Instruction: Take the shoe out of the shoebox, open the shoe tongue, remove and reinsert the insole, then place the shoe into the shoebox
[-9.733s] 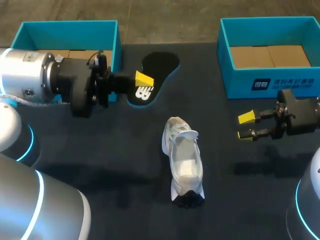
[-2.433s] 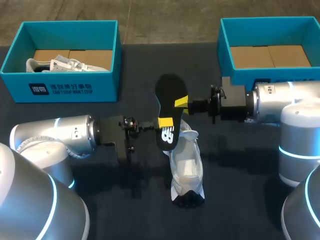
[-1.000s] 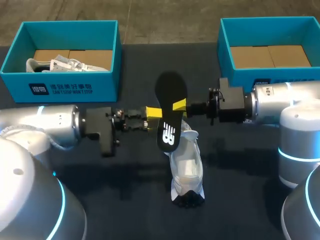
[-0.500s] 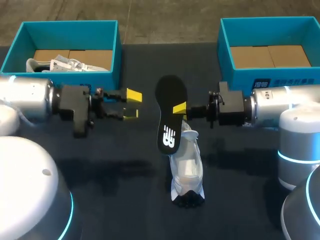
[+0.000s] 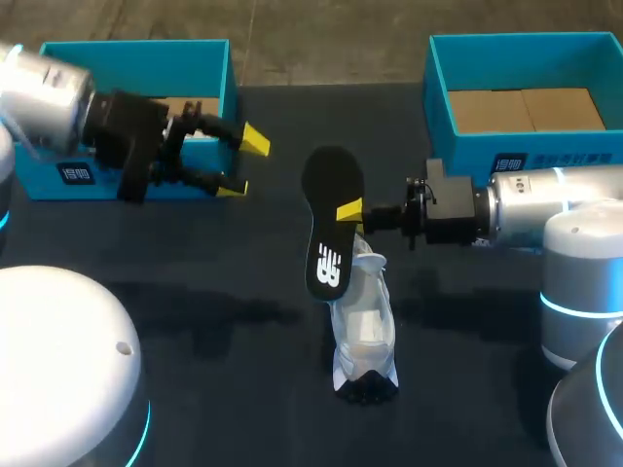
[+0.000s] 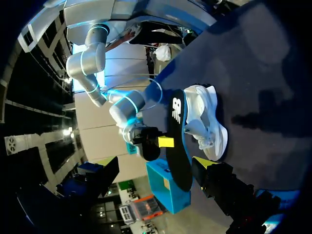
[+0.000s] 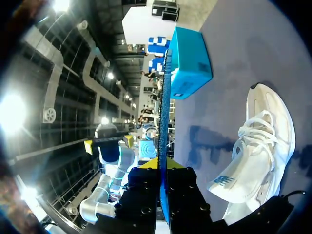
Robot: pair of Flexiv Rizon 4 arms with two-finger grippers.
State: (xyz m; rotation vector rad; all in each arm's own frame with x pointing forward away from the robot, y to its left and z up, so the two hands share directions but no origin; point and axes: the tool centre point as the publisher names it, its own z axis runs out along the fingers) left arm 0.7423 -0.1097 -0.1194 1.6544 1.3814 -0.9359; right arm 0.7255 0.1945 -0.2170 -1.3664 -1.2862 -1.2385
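A black insole [image 5: 329, 229] hangs tilted over the toe end of the white shoe [image 5: 362, 326], which lies on the dark table. My right gripper [image 5: 350, 211] comes in from the right and is shut on the insole's edge. The right wrist view shows the insole [image 7: 163, 102] edge-on between that gripper's fingers [image 7: 162, 170], with the shoe [image 7: 265, 146] beside it. My left gripper [image 5: 241, 163] is open and empty, raised in front of the left shoebox [image 5: 146, 47] and apart from the insole. From the left wrist, the insole [image 6: 178, 146] and shoe [image 6: 207, 119] lie ahead.
A second teal shoebox [image 5: 521, 161] with a cardboard floor stands at the back right, just behind my right arm. My left arm covers the front wall of the left shoebox. Dark table surface lies open in front of the shoe and to its left.
My left gripper has drawn away from the insole, moving left and back toward the left shoebox, and stays open. The right gripper keeps the insole almost where it was.
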